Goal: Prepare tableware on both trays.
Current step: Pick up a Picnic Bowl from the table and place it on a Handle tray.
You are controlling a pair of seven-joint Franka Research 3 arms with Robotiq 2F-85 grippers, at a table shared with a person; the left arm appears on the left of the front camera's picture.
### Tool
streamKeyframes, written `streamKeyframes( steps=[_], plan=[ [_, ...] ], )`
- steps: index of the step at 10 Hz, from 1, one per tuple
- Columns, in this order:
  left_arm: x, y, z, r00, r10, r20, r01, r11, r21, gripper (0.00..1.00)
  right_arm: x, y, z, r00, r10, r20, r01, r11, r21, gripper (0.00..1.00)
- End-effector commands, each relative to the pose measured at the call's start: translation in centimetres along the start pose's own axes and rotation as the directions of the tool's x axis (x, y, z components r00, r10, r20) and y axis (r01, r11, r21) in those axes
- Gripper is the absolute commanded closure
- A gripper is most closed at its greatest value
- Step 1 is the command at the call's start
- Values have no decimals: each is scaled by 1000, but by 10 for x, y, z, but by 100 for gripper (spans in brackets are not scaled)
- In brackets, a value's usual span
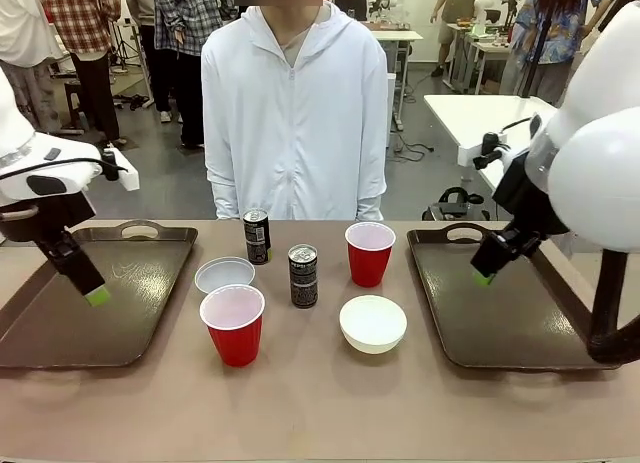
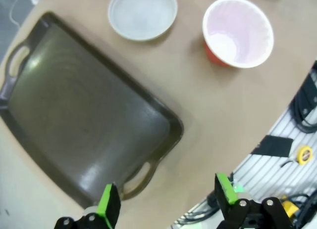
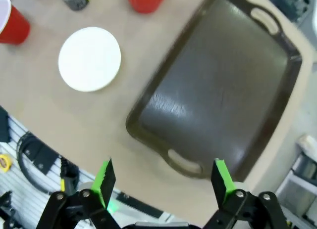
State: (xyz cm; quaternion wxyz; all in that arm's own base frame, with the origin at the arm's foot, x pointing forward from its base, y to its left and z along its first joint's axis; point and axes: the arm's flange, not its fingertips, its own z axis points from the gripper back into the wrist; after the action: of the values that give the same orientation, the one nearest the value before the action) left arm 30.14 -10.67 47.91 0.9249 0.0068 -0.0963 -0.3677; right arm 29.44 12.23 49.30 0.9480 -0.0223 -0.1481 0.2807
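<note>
Two dark brown trays lie empty: the left tray (image 1: 60, 323) (image 2: 79, 125) and the right tray (image 1: 500, 313) (image 3: 218, 85). Between them on the table stand a near red cup (image 1: 233, 324) (image 2: 238, 32), a far red cup (image 1: 369, 253) (image 3: 145, 0), a white bowl (image 1: 224, 275) (image 2: 142, 13) by the left tray, a second white bowl (image 1: 373, 323) (image 3: 89, 59), and two dark cans (image 1: 257, 235) (image 1: 303, 275). My left gripper (image 1: 97, 296) (image 2: 167, 199) hangs open over the left tray. My right gripper (image 1: 483, 277) (image 3: 162, 178) hangs open over the right tray.
A person in a white hooded jacket (image 1: 294, 103) stands at the far side of the table, hands out of sight. Bare table (image 1: 320, 403) runs along the near edge. Other people and tables fill the room behind.
</note>
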Motion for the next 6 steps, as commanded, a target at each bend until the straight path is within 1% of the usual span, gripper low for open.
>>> streamKeyframes(
  steps=[1, 2, 3, 4, 5, 6],
  plan=[
    [6, -7, -1, 999, -30, 13, 30, 1000, -5, 0, -78, 12, -73, 997, -9, 82, 31, 962, -270, 0],
    [6, -7, -1, 999, -30, 13, 30, 1000, -5, 0, 0, 0, 0, 1000, 0, 0, 0, 1000, 0, 0],
    [6, -7, -1, 999, -30, 13, 30, 1000, -5, 0, 2, -4, 4, 1000, 2, 16, 0, 997, -77, 0],
    [1, -1, 0, 1000, -6, -2, 6, 1000, 2, 0, 28, -28, -15, 998, -60, -11, 61, 995, 73, 0],
    [3, 20, -2, 999, 47, 27, -42, 990, -138, 0, 36, -57, -26, 988, -146, -41, 151, 964, 217, 0],
    [-9, 40, 10, 992, 104, 66, -81, 955, -286, 0, 27, -76, -19, 983, -175, -54, 184, 938, 295, 0]
  ],
)
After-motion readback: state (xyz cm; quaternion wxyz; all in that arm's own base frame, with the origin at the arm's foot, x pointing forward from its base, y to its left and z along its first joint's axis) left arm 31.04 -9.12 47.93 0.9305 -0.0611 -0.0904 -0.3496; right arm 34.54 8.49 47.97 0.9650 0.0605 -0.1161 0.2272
